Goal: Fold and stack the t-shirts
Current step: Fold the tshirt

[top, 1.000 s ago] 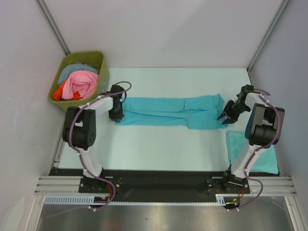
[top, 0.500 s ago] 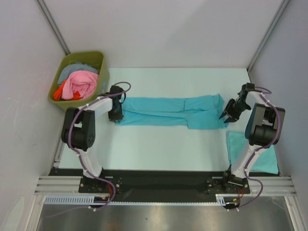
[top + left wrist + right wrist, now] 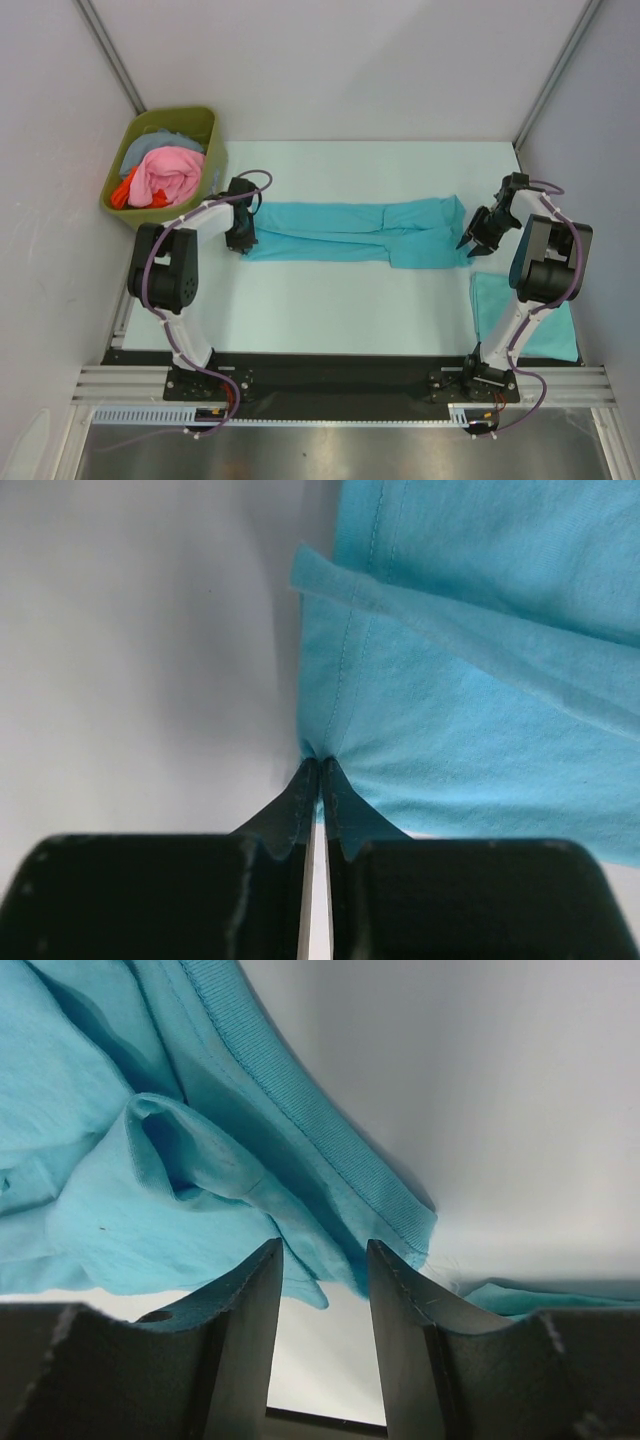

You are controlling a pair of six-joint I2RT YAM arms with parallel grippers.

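A turquoise t-shirt [image 3: 355, 232] lies folded into a long band across the white table, hem at the left, collar end at the right. My left gripper [image 3: 243, 238] is shut on its hem edge [image 3: 330, 742], pinched between the black fingers. My right gripper [image 3: 470, 243] is open at the shirt's right end, its fingertips either side of a loose fold without gripping it. A second turquoise t-shirt [image 3: 525, 315] lies folded at the near right, partly under the right arm.
An olive-green bin [image 3: 165, 165] with pink, grey and red cloth stands at the far left, on the table's [image 3: 350, 300] corner. Grey walls close in the left, back and right sides.
My right gripper has drawn slightly right and back from the shirt's collar end. The left gripper and the shirt have not moved.
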